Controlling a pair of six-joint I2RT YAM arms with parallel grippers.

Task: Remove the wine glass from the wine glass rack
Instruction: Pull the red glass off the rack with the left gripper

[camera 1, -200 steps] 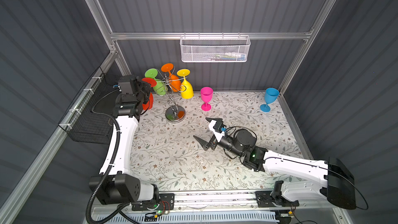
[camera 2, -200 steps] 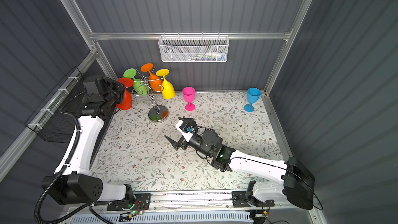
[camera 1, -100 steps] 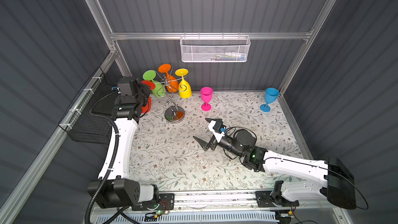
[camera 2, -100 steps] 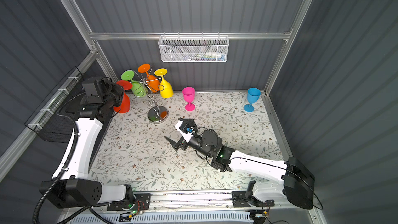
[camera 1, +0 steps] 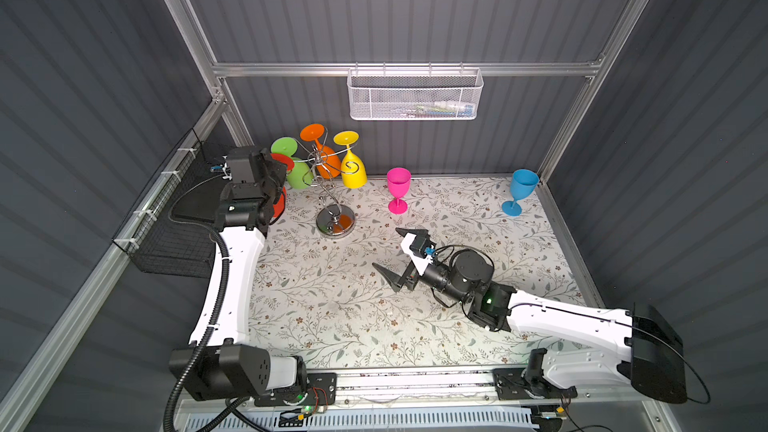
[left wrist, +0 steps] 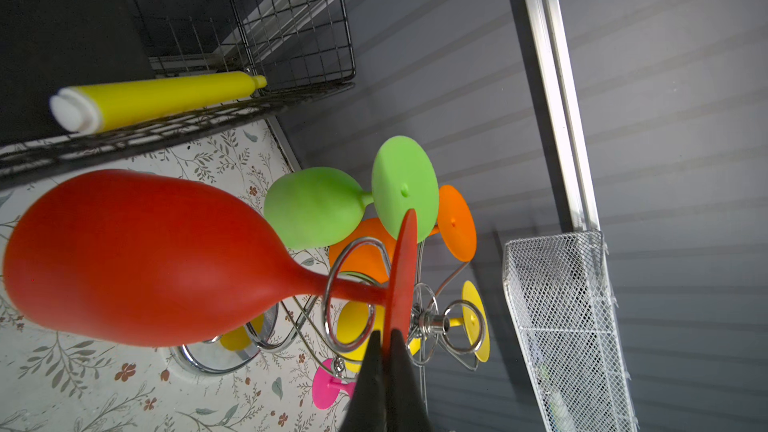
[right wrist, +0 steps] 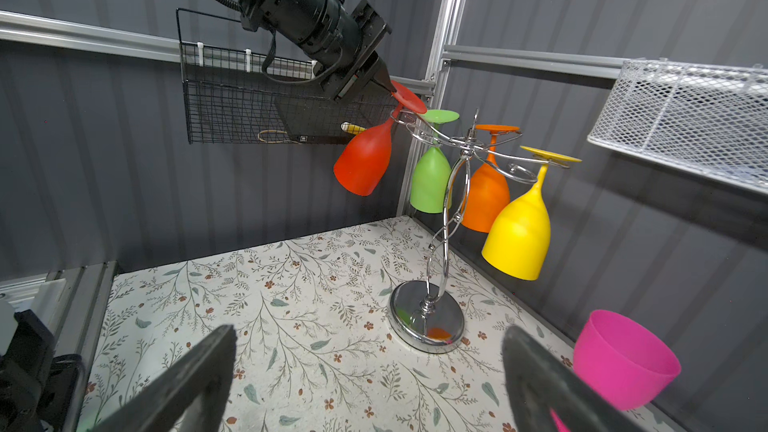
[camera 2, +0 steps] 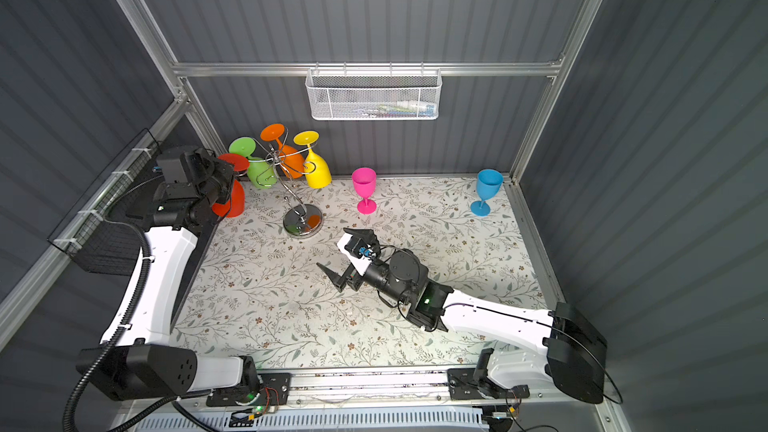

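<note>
Pinches the foot of the upside-down red plastic wine glass [right wrist: 365, 160] in the closed left claw [right wrist: 386, 84]. Has its stem threaded through a curled arm at 9 o'clock of the shiny chrome wire rack [right wrist: 428, 322], at 11 o'clock on the floral-print tabletop [camera 1: 332, 305], bowl tilted outward. Holds the right claw [camera 1: 386, 248] wide open, empty, 4 o'clock from the rack, well apart.

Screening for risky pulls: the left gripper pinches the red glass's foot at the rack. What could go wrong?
The left gripper grips only the foot rim of the red wine glass; its tilted bowl could twist free. The stem sits inside a curl of the wine glass rack, so pulling askew could tip it, with green, orange and yellow glasses hanging.
</note>
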